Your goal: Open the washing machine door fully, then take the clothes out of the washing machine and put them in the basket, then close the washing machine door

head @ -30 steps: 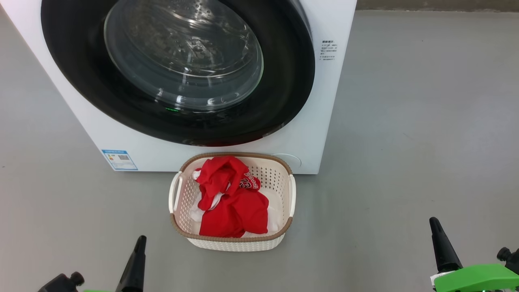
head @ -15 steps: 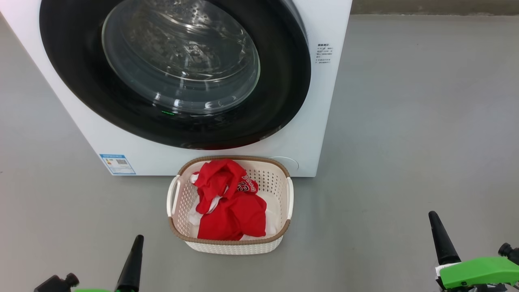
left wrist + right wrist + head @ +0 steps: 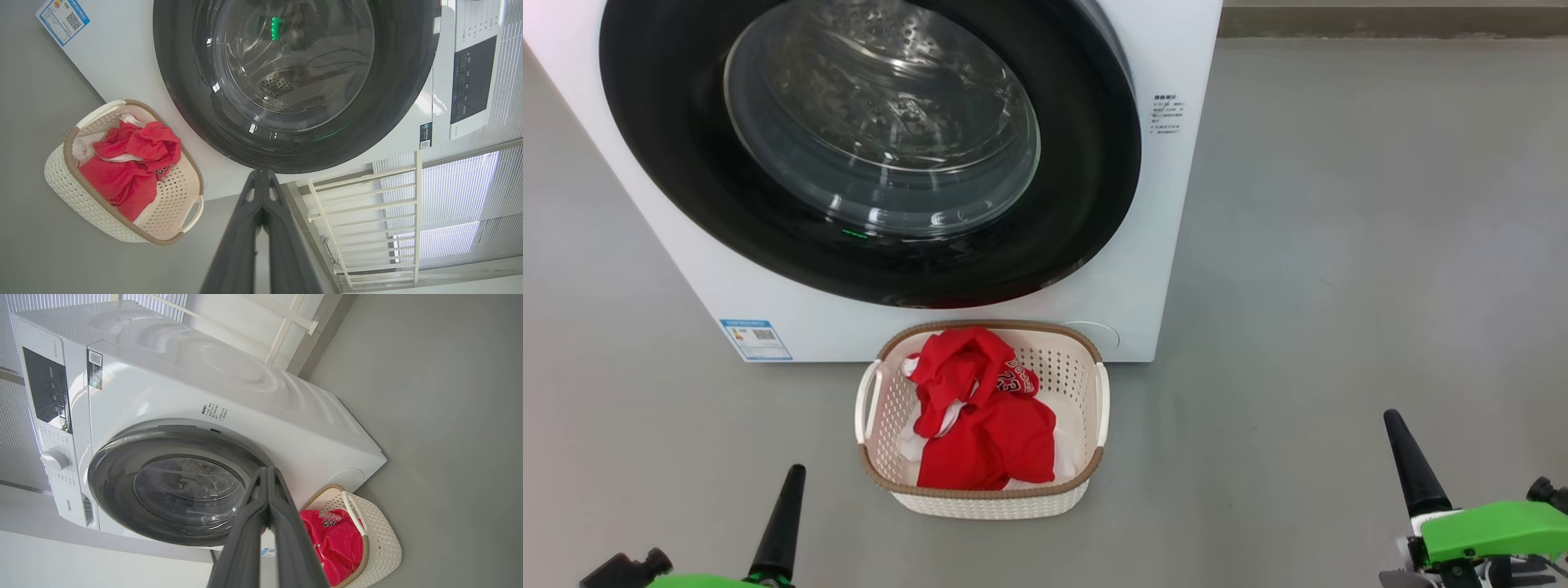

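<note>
The washing machine (image 3: 1168, 212) stands ahead with its door (image 3: 1086, 163) lying flat against the front, black rim around the glass bowl (image 3: 882, 122). Just in front of it sits the basket (image 3: 980, 498) with the red clothes (image 3: 980, 425) and some white cloth inside. My left gripper (image 3: 792, 474) is at the lower left and my right gripper (image 3: 1392, 420) at the lower right, both well back from the basket. Each is shut and holds nothing, fingers pressed together in the wrist views: left gripper (image 3: 261, 173), right gripper (image 3: 267, 469).
Bare grey floor (image 3: 1339, 286) spreads to the right of the machine and around the basket. A blue label (image 3: 756, 339) sits low on the machine's front. A white railing (image 3: 367, 228) and window blinds stand beyond the machine in the left wrist view.
The whole head picture has shifted: machine and basket sit slightly lower and left, so the camera has moved. Both grippers stay shut at the bottom corners.
</note>
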You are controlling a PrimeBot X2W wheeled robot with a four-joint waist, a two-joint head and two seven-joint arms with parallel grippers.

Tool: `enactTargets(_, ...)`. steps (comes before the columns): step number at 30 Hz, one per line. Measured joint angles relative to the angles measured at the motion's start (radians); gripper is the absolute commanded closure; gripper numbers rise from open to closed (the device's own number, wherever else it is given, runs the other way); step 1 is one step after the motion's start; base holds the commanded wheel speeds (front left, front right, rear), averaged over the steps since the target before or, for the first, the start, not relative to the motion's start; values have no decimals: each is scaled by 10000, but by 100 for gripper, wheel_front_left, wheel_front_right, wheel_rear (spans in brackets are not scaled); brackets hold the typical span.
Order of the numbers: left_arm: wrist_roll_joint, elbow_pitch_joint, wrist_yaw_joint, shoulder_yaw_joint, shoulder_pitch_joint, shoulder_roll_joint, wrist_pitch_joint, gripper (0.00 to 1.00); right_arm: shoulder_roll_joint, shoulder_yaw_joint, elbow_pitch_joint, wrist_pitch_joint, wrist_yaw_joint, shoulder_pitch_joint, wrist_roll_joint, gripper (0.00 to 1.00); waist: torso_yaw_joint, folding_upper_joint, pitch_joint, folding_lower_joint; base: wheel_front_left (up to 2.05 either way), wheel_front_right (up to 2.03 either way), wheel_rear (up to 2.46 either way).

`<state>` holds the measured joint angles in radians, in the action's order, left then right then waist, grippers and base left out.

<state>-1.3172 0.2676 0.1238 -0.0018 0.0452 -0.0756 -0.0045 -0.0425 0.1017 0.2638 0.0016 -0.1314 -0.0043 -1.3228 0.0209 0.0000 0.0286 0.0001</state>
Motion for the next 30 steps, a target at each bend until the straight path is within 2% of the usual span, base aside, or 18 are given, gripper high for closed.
enactTargets(30,-2926,0,0,470,202,134,853,100,-96,96,48,861,2,-518,-2826,100,-205,0,-249,0,0,0,0)
